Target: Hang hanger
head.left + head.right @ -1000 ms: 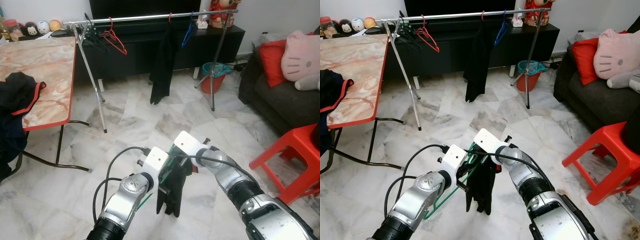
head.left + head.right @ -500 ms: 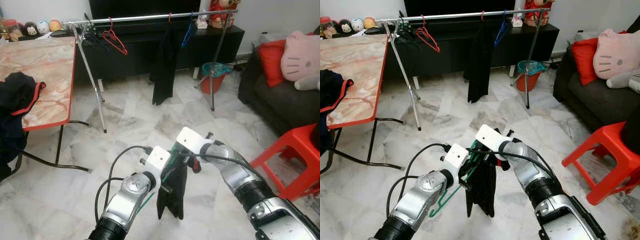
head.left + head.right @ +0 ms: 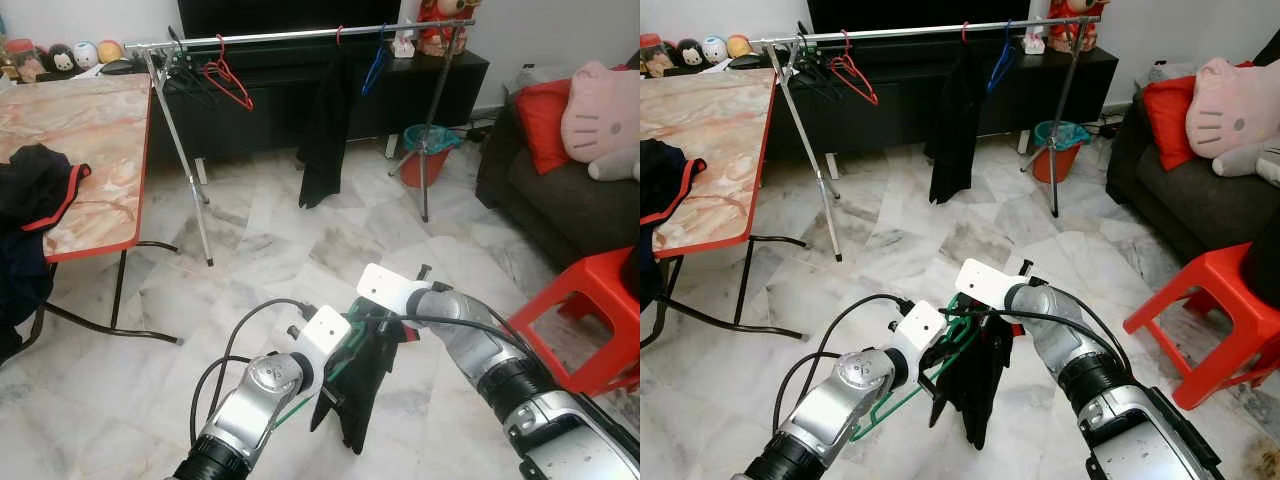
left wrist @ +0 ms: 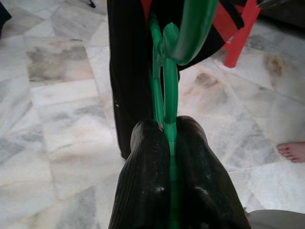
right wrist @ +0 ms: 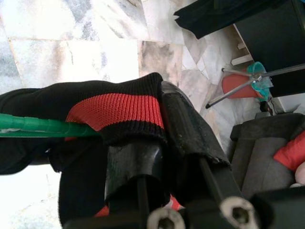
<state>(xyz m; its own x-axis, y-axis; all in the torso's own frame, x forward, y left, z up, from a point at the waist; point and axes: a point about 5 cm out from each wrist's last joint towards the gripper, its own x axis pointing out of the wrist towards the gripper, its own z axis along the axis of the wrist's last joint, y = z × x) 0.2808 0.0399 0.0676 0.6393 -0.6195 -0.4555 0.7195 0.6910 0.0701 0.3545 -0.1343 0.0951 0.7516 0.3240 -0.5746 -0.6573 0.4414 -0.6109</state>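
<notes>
A green plastic hanger (image 3: 958, 322) carries a black garment (image 3: 356, 402) with red trim, low over the marble floor in front of me. My left gripper (image 4: 169, 143) is shut on the hanger's stem just below the hook, its fingers (image 4: 143, 191) pressed on both sides. My right gripper (image 5: 159, 143) is shut on the garment's red-and-black collar band (image 5: 114, 112) where it lies over the hanger's arm. The silver clothes rail (image 3: 300, 35) stands far off, across the room.
On the rail hang red hangers (image 3: 228, 80), a black garment (image 3: 325, 130) and a blue hanger (image 3: 375, 65). A marble-top table (image 3: 90, 140) stands left, a red stool (image 3: 590, 310) and dark sofa (image 3: 560, 200) right. A person's bare foot (image 4: 293, 151) rests on the floor nearby.
Both grippers have drifted right with the hanger. The garment now hangs more bunched, its lower end swung to the right. Both grips have held.
</notes>
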